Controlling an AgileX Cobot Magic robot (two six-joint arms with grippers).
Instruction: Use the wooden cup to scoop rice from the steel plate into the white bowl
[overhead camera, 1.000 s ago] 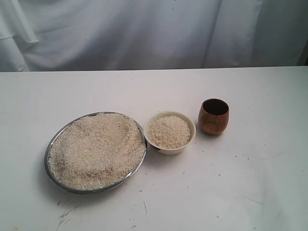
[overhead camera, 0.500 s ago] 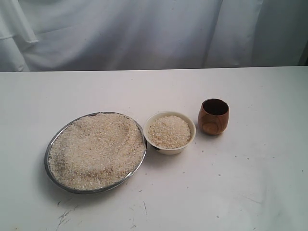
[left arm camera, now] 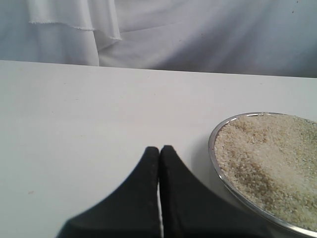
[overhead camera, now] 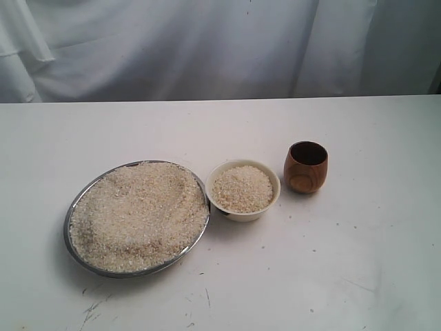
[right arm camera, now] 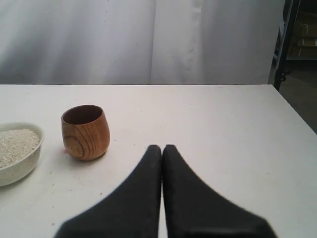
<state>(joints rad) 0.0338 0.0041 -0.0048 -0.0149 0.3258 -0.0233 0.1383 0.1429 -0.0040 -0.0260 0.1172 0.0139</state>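
The steel plate [overhead camera: 74, 207] lies at the left of the table, heaped with rice [overhead camera: 138, 214]. Just right of it stands the white bowl [overhead camera: 242, 209], filled with rice [overhead camera: 242, 188]. The wooden cup [overhead camera: 306, 167] stands upright and empty, right of the bowl. Neither arm shows in the exterior view. In the left wrist view my left gripper [left arm camera: 159, 148] is shut and empty, well above the table beside the plate's rim [left arm camera: 214, 157]. In the right wrist view my right gripper [right arm camera: 162, 148] is shut and empty, a short way from the cup [right arm camera: 85, 132] and the bowl [right arm camera: 22, 163].
A white cloth [overhead camera: 207, 48] hangs behind the white table [overhead camera: 331, 276]. In the right wrist view the table's edge [right arm camera: 297, 114] runs close by, with a dark frame [right arm camera: 285, 39] beyond it.
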